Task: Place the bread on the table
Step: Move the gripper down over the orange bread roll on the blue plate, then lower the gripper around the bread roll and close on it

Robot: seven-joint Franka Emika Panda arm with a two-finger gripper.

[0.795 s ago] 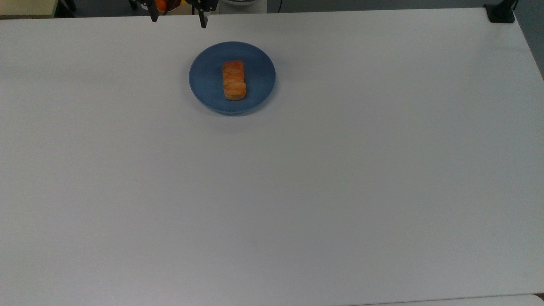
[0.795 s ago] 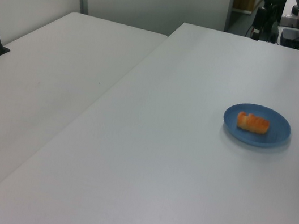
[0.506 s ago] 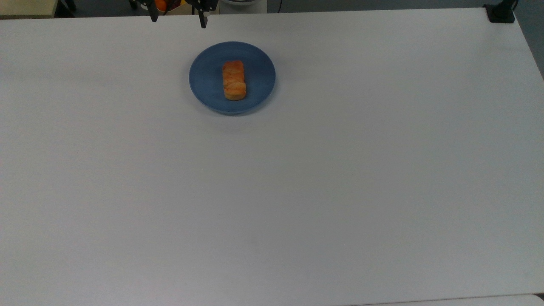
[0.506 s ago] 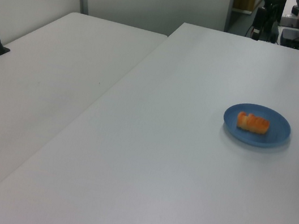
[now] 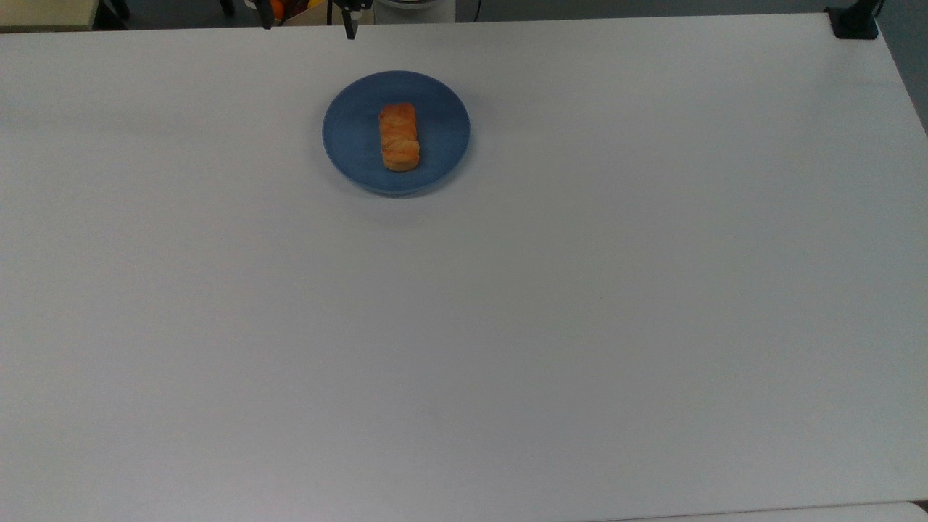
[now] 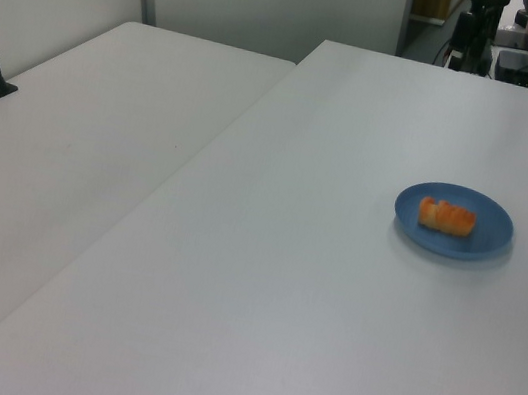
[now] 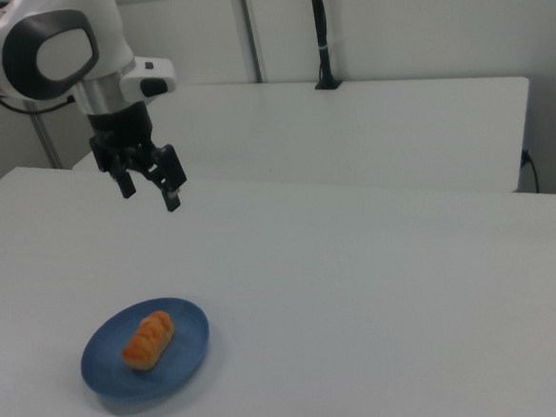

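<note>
Nothing of the task is done so far, as far as can be judged: the bread [image 7: 148,339] lies on the blue plate [image 7: 188,358], resting lengthwise across the plate's middle, and the plate sits flat on the white table [image 7: 380,297]. In the top view the golden, ridged loaf [image 5: 399,136] sits inside the plate's rim [image 5: 348,156] with blue showing all round it; in the left view the bread [image 6: 446,217] is likewise ringed by the plate [image 6: 485,240]. What is left is the whole job: reach the loaf, take hold of it, lift it off the plate, and set it on the bare tabletop beside the plate.

Farther back from the plate, the gripper [image 7: 149,187] hangs above the table, well apart from the plate and higher than it. Its two dark fingers [image 7: 172,199] stand spread wide with clear space between them, and they grasp nothing and touch nothing. In the top view the fingertips [image 5: 350,30] peek in just beyond the table's far edge, past the plate. Behind the plate's table, a second white table [image 7: 396,124] stands with a black pole [image 7: 320,34] on it.
</note>
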